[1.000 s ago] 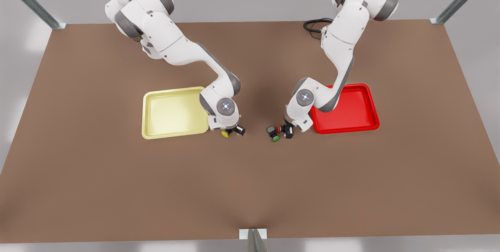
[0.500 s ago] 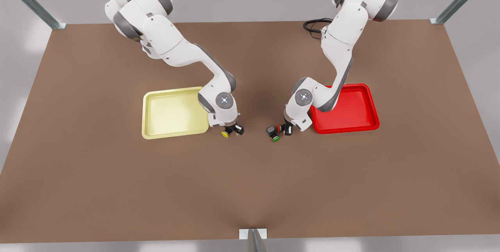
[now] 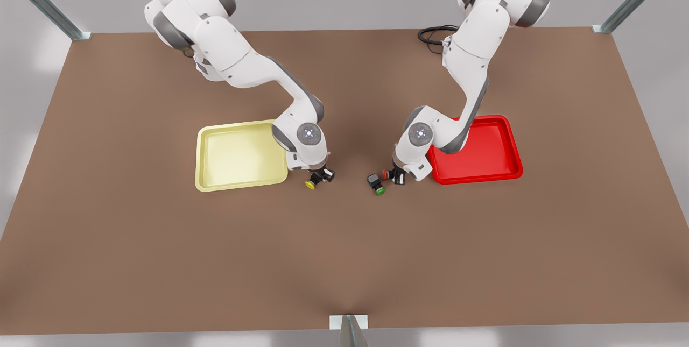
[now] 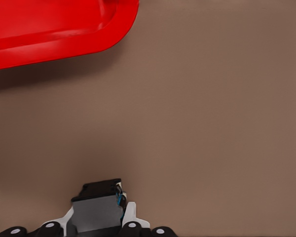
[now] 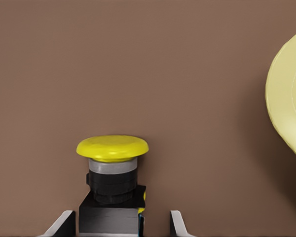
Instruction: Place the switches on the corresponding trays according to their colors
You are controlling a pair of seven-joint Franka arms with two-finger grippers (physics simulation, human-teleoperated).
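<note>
- Right gripper (image 3: 317, 177) sits low at the table (image 3: 344, 261), just off the yellow tray's (image 3: 240, 154) near corner on the front view's right side. Its fingers (image 5: 64, 223) flank the yellow switch's (image 5: 112, 185) dark body; whether they touch it can't be told.
- Yellow switch lies on its side on the table beside the yellow tray, not in it; its cap points away from the gripper.
- Left gripper (image 3: 396, 176) is low beside the red tray's (image 3: 479, 149) near corner. In the left wrist view a dark grey switch body (image 4: 97, 210) sits between its white finger parts, so it looks closed on the red switch (image 3: 386, 174), cap hidden there.
- Green-capped button (image 3: 377, 184) is just beside the red switch, maybe touching.
- Risk: the grip on each switch is at the very back of a boxy body with a heavy cap sticking out, so it may pivot or slip on lift.
- Risk: lifting the red switch could drag or knock the green-capped button, being that near.
- Risk: a low carry could catch a tray's raised rim and knock the switch loose or shove the tray.
- Risk: if the right gripper isn't fully closed, it lifts with nothing.
</note>
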